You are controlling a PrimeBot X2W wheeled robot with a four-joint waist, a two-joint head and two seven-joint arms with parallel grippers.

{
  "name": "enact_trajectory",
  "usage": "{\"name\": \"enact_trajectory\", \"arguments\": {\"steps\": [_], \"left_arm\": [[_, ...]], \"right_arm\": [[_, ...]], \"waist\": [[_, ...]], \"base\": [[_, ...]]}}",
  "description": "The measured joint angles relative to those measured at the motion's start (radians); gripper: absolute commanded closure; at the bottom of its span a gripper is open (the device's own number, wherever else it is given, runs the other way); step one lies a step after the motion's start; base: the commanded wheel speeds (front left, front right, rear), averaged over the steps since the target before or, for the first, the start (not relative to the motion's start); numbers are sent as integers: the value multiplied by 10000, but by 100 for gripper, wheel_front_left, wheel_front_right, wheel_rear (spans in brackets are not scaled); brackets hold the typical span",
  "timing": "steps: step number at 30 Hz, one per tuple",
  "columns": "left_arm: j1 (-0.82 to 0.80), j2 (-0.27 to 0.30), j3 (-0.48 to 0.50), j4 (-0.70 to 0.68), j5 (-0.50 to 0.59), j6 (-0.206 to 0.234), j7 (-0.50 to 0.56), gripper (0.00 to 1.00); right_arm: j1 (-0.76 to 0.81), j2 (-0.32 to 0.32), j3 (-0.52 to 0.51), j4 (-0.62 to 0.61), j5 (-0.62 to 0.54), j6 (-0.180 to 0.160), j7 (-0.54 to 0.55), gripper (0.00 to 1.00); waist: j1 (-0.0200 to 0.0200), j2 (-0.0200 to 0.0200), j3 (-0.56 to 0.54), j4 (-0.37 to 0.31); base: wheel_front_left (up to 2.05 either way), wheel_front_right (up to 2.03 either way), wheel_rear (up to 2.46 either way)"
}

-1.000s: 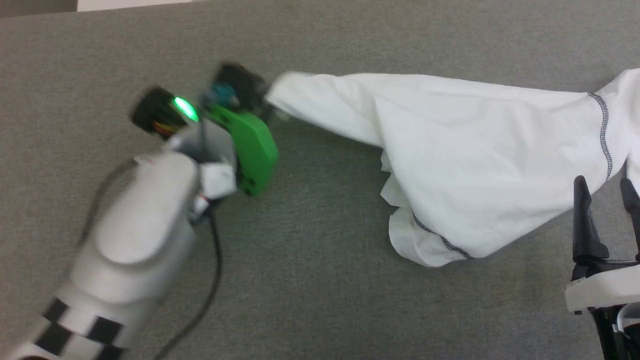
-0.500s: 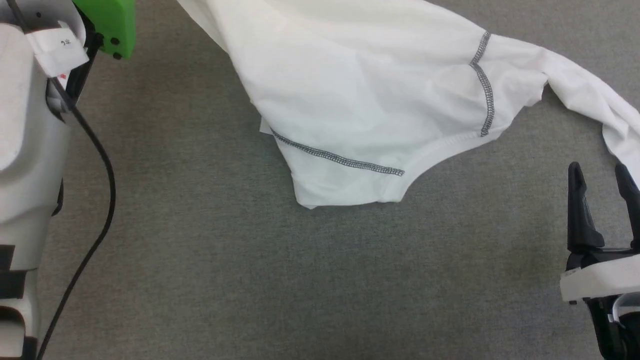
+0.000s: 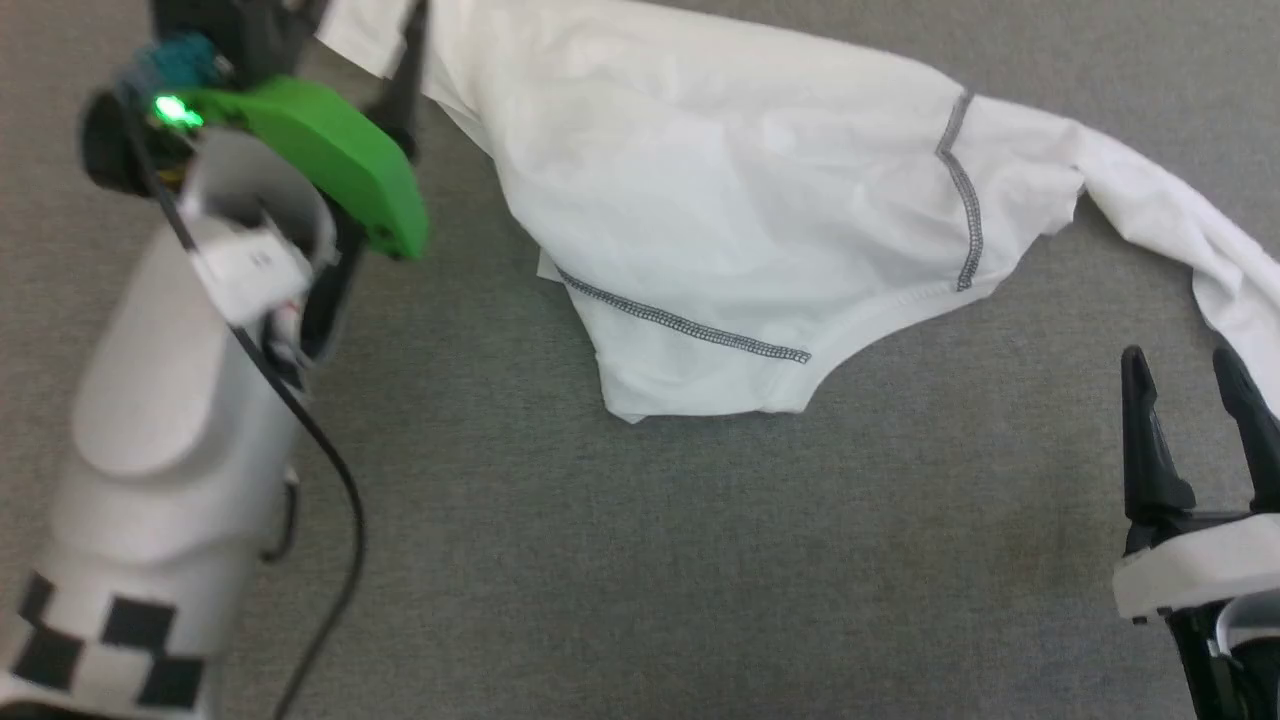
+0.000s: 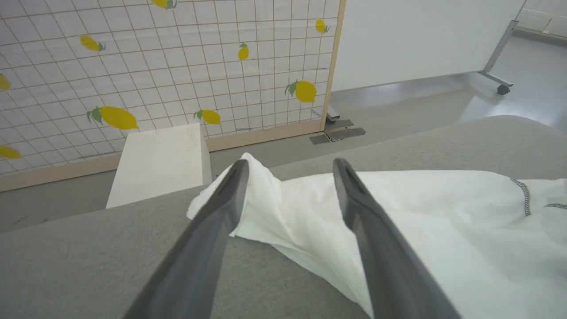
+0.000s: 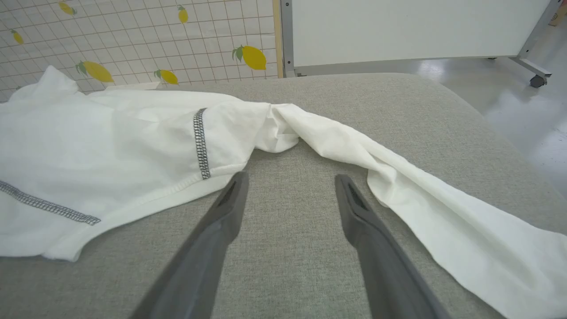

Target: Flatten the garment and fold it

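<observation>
The white garment [image 3: 760, 200] lies spread across the far part of the grey table [image 3: 640, 560], dark zigzag seams showing near its hem and shoulder. One sleeve trails to the right [image 5: 443, 212]. My left gripper [image 3: 340, 25] is at the garment's left end. In the left wrist view it [image 4: 288, 166] stands open, its fingers straddling a loose corner of the garment [image 4: 443, 212] that rests on the table. My right gripper [image 3: 1180, 365] is open and empty at the near right, above bare table [image 5: 291, 178] between the garment's body [image 5: 88, 141] and the sleeve.
Beyond the table's far edge a white box [image 4: 159, 159] stands on the floor before a lemon-patterned screen [image 4: 155, 66]. A white wheeled panel [image 4: 421, 40] stands to its right. A black cable [image 3: 340, 500] hangs along my left forearm.
My left gripper was shut on the garment's end and is now open, the cloth resting on the table. The head camera has shifted. The right gripper stays open.
</observation>
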Motion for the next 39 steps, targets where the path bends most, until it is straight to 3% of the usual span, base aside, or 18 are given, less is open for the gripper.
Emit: {"name": "enact_trajectory", "arguments": {"steps": [6,10,12,15,25,26,27,32,35,39], "left_arm": [[2325,-594,-802,-3026,-299,667,677,0],[3707,-997,-1590,-3904,-186,1183,828,0],[4525,-1488,-2094,-3574,15,1668,813,0],[4559,-1720,-2222,-3053,119,1848,807,0],[3812,-1894,-2483,-1126,267,1768,1003,0],[3742,-1923,-2495,-1034,251,1728,1018,27],[3655,-1935,-2504,-959,251,1653,1018,100],[3603,-2013,-2268,-817,-59,1582,936,100],[3840,-1904,-1858,-1045,-205,1873,675,100],[4336,-1051,-1039,-1958,-297,2441,479,100]], "right_arm": [[447,2,-134,-69,13,0,203,0],[586,0,-182,-207,17,0,297,0],[582,2,-67,-347,27,0,382,0],[565,4,31,-422,27,0,399,0],[464,2,81,-249,192,0,336,0],[439,2,82,-211,194,0,282,0],[412,2,84,-169,196,0,270,0],[319,2,56,67,207,0,169,0],[320,0,-29,203,205,0,109,0],[335,2,-94,314,201,0,111,0]], "waist": [[-1,0,-790,372],[-1,0,-1063,698],[-1,0,-1103,905],[-1,0,-971,913],[-1,0,-171,365],[-1,0,-124,313],[-1,0,-80,265],[-1,0,-57,153],[-1,0,-198,190],[-1,0,-527,352]], "base": [[0,0,0],[0,0,0],[0,0,0],[0,0,0],[0,0,0],[0,0,0],[0,0,0],[0,0,0],[0,0,0],[0,0,0]]}}
